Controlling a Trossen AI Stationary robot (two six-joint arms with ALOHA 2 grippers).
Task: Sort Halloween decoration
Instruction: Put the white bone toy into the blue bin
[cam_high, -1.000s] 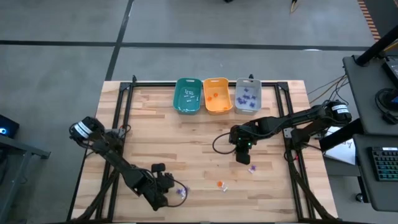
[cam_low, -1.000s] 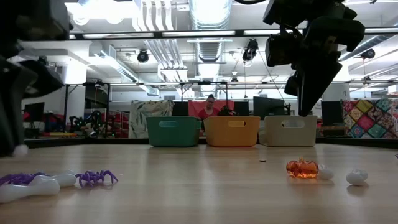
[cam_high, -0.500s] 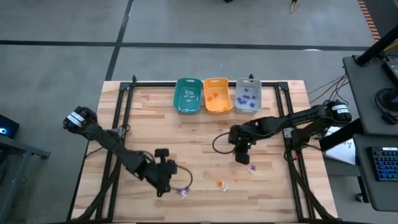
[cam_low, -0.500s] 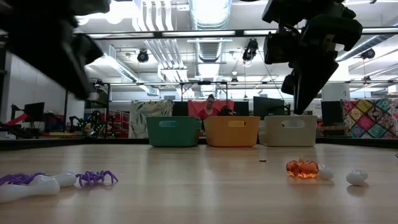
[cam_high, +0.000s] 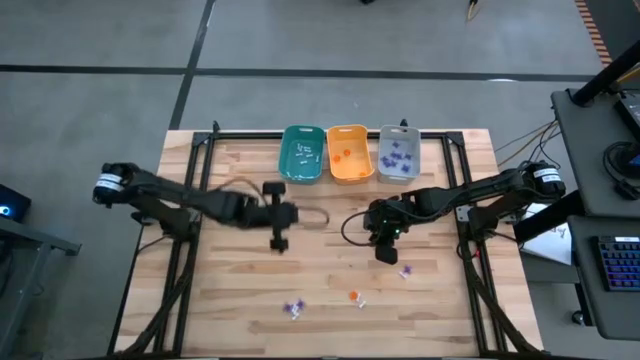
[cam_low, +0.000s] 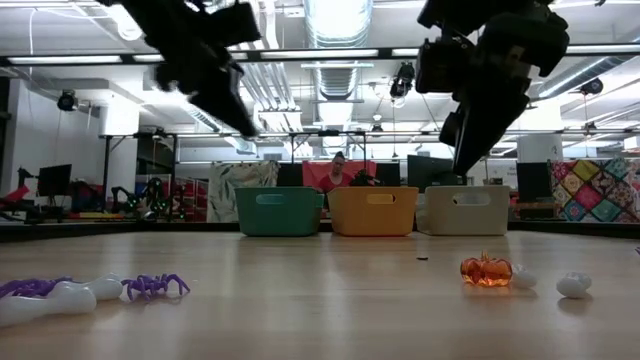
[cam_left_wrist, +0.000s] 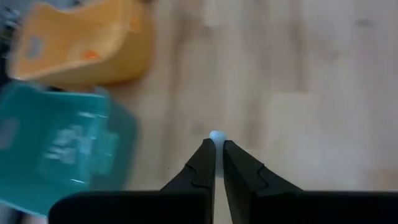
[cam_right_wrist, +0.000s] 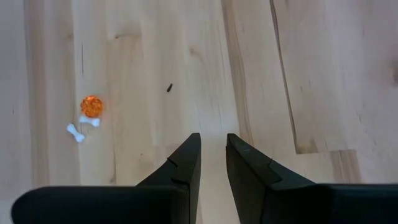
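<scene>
One small white trinket (cam_left_wrist: 216, 135) sits pinched at the tips of the left gripper (cam_left_wrist: 217, 153), whose fingers are closed on it. That gripper hangs above the middle of the table (cam_high: 240, 280), short of the three bins along the far edge. The rest of the Halloween decoration is split: some pieces already lie in the bins, white ones in the teal bin (cam_high: 301, 153), orange in the orange bin (cam_high: 348, 152), purple in the grey bin (cam_high: 398, 154). On the wood, near the front edge, lie two purple spiders (cam_low: 152, 286) with two white bones between them, an orange pumpkin (cam_low: 486, 270) with white bones (cam_right_wrist: 76, 131) just beside it, and a purple piece close to the right gripper (cam_high: 386, 251).

The step in hand looks like a carry: the white piece is on its way to a bin. The next move calls for bringing the left gripper over the teal bin, where the white pieces lie, before letting go.

The right gripper hangs over the table right of centre, fingers a little apart and holding nothing.
</scene>
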